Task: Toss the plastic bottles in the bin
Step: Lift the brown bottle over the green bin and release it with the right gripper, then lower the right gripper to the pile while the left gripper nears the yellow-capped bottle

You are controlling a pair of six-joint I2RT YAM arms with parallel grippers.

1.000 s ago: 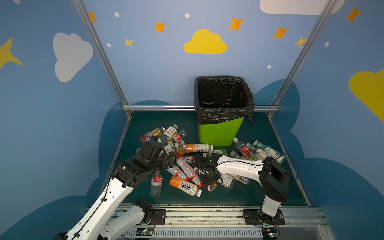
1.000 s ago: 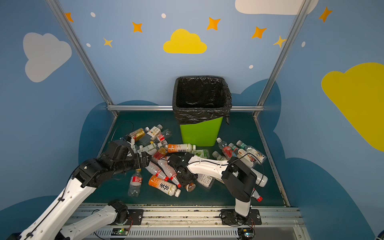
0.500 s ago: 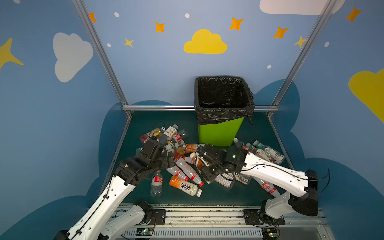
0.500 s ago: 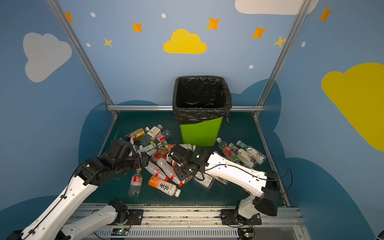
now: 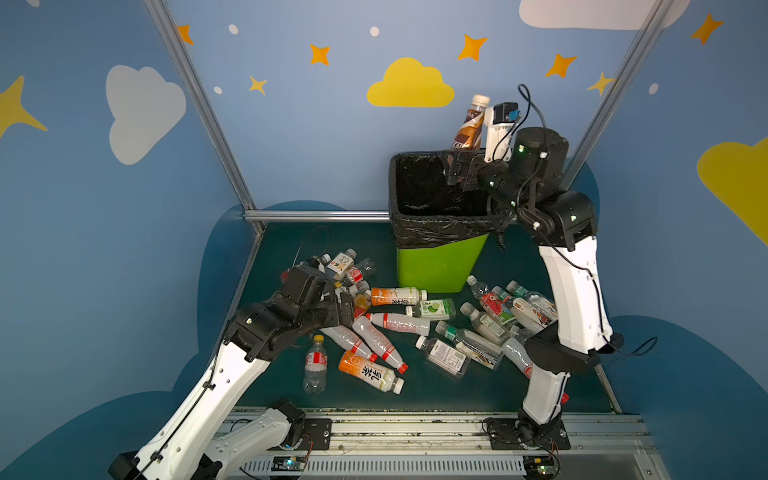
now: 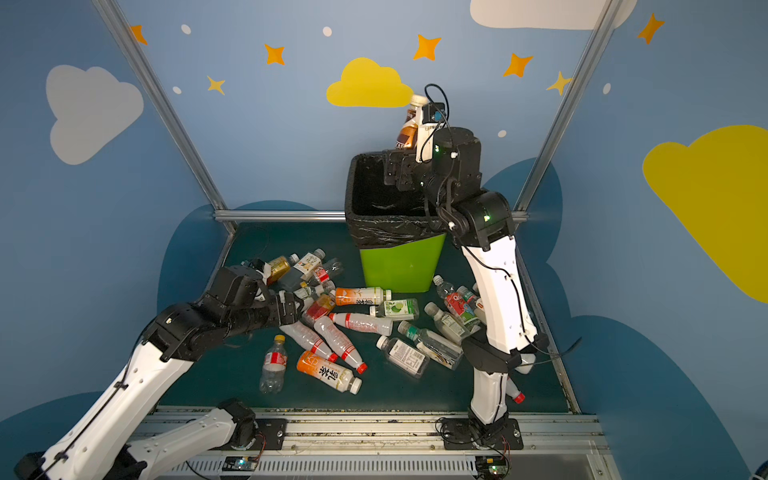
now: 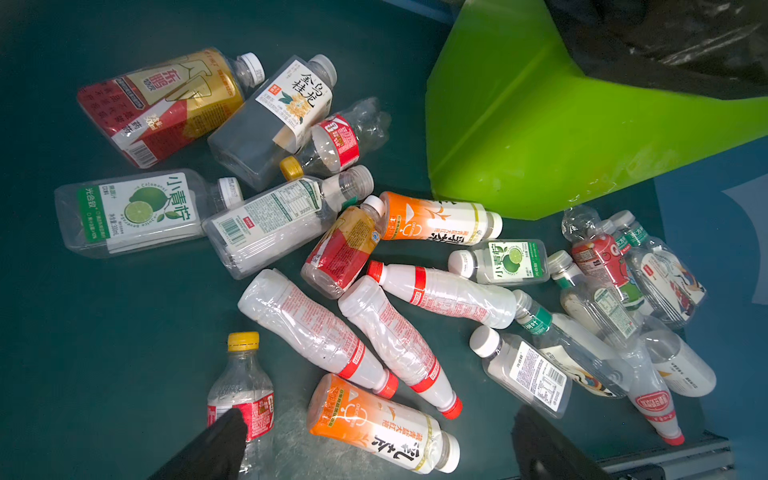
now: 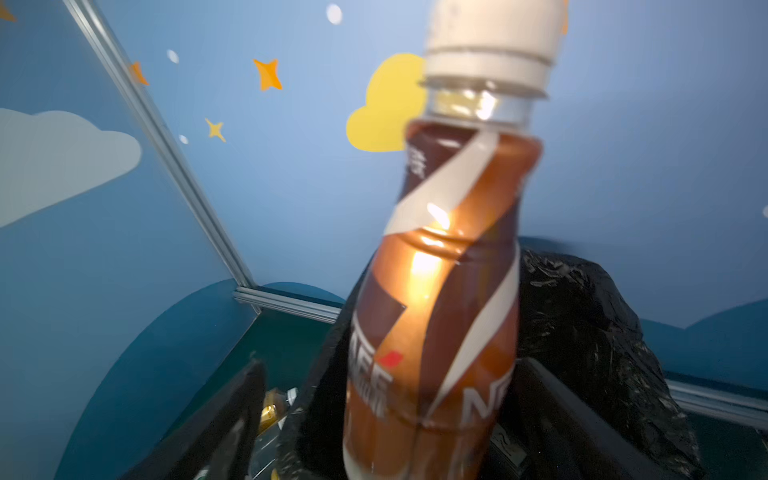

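right gripper (image 5: 460, 168) jaws wide, brown coffee bottle (image 8: 440, 270) upright and loose between them over bin (image 5: 440, 266). It may tip, clip the rim and bounce out. left gripper (image 5: 345, 309) wide, empty, high over plastic bottles (image 5: 401, 324) on the floor.

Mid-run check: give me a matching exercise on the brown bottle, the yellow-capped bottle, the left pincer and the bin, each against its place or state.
1. brown bottle
2. yellow-capped bottle
3. left pincer
4. bin

A. lined with a black bag
B. open, high over the bottle pile
C. upright above the bin, between the right pincer's parted jaws
D. lying on the mat, apart from the others

Pairs: 1-C, 2-D, 3-B, 4-A
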